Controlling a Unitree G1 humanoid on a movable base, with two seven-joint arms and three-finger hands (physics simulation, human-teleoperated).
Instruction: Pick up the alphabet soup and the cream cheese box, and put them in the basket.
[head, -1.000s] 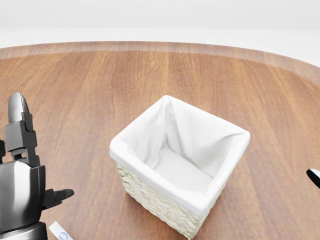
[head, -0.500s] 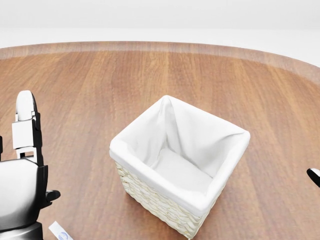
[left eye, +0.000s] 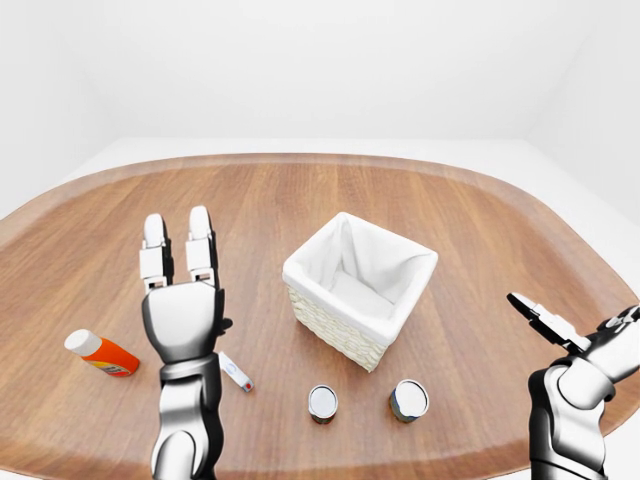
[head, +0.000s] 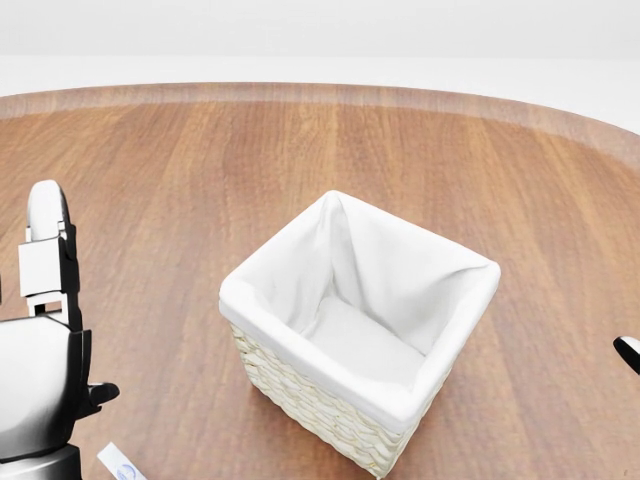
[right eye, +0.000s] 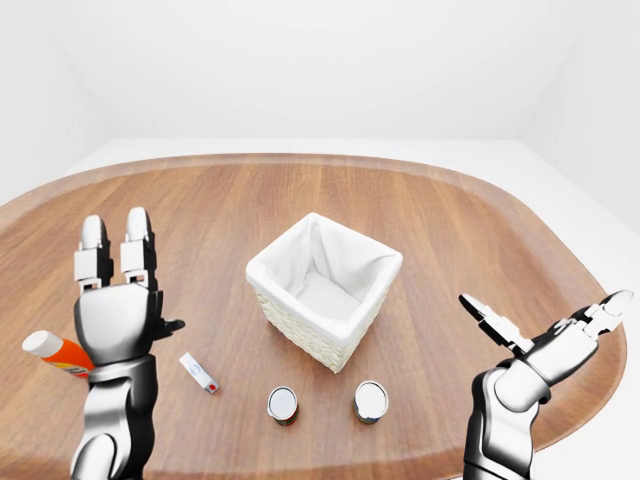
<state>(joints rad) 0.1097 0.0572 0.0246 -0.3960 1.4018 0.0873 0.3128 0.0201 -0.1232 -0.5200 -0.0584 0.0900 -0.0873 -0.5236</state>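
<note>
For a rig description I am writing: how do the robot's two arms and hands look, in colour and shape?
Both arms are glossy silver-grey metal with dark joint bands. The left hand has a rounded silver palm, black knuckle blocks and white-tipped fingers. The right hand is similar: slim black-and-white fingers on a silver forearm. No cables or markings show.

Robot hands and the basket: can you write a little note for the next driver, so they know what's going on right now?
Left hand: raised, fingers open, holding nothing.
Right hand: raised at the right, fingers spread, holding nothing.
Basket: mid-table, nothing in it.
Two cans stand below the basket in the left-eye view; which one is the alphabet soup, I cannot tell.
A small flat white box, possibly the cream cheese, lies beside the left arm.
Done: nothing. Left: both picks, both drops.
</note>
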